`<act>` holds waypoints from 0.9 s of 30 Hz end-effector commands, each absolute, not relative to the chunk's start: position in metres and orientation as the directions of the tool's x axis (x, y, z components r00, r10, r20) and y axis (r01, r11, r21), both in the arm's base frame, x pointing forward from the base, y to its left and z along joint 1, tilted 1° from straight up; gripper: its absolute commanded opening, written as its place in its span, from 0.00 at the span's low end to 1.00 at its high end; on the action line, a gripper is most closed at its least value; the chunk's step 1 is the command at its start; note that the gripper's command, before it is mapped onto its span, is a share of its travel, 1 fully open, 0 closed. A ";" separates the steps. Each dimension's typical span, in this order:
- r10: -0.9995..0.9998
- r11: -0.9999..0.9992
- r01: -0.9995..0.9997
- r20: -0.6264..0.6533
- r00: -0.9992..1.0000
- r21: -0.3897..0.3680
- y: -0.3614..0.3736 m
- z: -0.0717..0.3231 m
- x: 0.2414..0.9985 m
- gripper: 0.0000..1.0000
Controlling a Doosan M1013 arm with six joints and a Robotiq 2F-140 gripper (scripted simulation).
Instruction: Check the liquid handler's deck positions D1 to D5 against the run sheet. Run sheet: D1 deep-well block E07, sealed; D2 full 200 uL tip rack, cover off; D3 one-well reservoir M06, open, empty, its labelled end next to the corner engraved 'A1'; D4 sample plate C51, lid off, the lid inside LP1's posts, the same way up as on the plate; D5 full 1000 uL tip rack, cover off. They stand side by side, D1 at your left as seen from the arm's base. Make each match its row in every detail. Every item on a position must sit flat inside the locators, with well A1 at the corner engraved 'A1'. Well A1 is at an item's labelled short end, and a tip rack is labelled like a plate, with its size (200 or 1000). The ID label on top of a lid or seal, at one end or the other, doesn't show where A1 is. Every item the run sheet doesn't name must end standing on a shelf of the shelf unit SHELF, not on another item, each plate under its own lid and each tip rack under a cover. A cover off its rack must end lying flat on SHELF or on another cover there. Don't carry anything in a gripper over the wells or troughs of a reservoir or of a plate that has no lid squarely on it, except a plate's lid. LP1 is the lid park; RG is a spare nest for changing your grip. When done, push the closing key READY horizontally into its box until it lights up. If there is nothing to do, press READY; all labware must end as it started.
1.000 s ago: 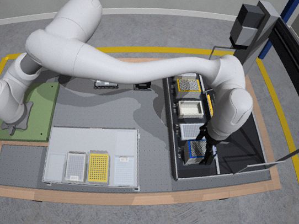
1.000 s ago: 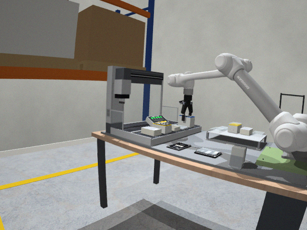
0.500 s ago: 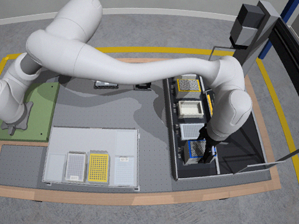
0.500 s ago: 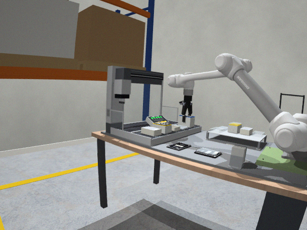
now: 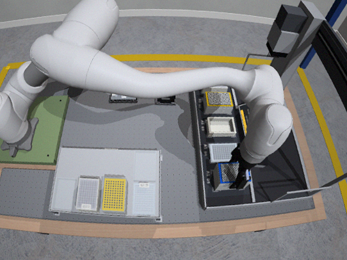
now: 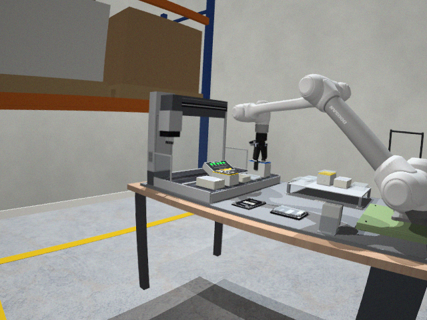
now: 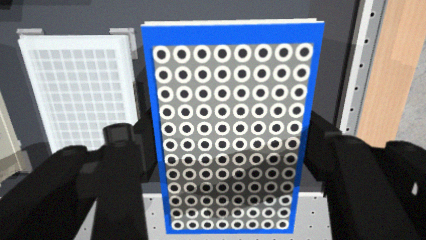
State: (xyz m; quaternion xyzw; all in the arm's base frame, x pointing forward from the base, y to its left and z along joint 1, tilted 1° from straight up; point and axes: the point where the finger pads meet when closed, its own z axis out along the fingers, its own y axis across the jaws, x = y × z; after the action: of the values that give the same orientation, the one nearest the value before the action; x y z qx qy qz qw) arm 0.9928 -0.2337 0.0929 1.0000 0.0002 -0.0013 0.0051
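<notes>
My gripper [image 5: 239,177] is shut on the blue-rimmed tip rack [image 5: 229,172] at the near end of the liquid handler's deck. The fingers grip its two long sides, as the wrist view [image 7: 227,150] shows. The rack [image 7: 231,130] has no cover and its holes are filled with tips. Its base is hidden, so I cannot tell whether it still rests in the locators. Next to it stands a white sample plate [image 5: 221,151] with no lid, also in the wrist view [image 7: 80,90]. Farther along are an open cream reservoir [image 5: 221,126] and a yellow-rimmed tip rack [image 5: 218,98]. The farthest deck position is hidden by my arm.
The shelf unit [image 5: 108,179] holds a plate [image 5: 87,193], a yellow rack [image 5: 113,194] and a clear-covered item [image 5: 144,197]. A lid lies in the park [image 5: 125,100] beside a small dark nest [image 5: 165,100]. A grey box [image 6: 330,219] stands near the table edge. The handler's gantry [image 6: 172,120] rises at the deck's far end.
</notes>
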 end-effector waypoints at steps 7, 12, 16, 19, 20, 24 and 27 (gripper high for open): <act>0.000 -1.000 0.000 -0.001 1.000 0.010 -0.234 0.095 0.993 0.10; 0.000 -1.000 0.000 -0.001 1.000 0.010 -0.234 0.095 0.993 0.10; 0.000 -1.000 0.000 -0.001 1.000 0.010 -0.234 0.095 0.993 0.10; 0.000 -1.000 0.000 -0.001 1.000 0.010 -0.234 0.095 0.993 0.10; 0.000 -1.000 0.000 -0.001 1.000 0.010 -0.234 0.096 0.993 0.10; 0.000 -1.000 0.000 -0.001 1.000 0.010 -0.234 0.103 0.993 0.10; 0.000 -1.000 0.000 -0.001 1.000 0.010 -0.234 0.108 0.993 0.10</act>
State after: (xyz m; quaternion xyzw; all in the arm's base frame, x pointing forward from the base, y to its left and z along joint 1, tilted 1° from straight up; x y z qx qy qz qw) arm 0.9927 -0.2337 0.1026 1.0000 0.0001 -0.0014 0.0051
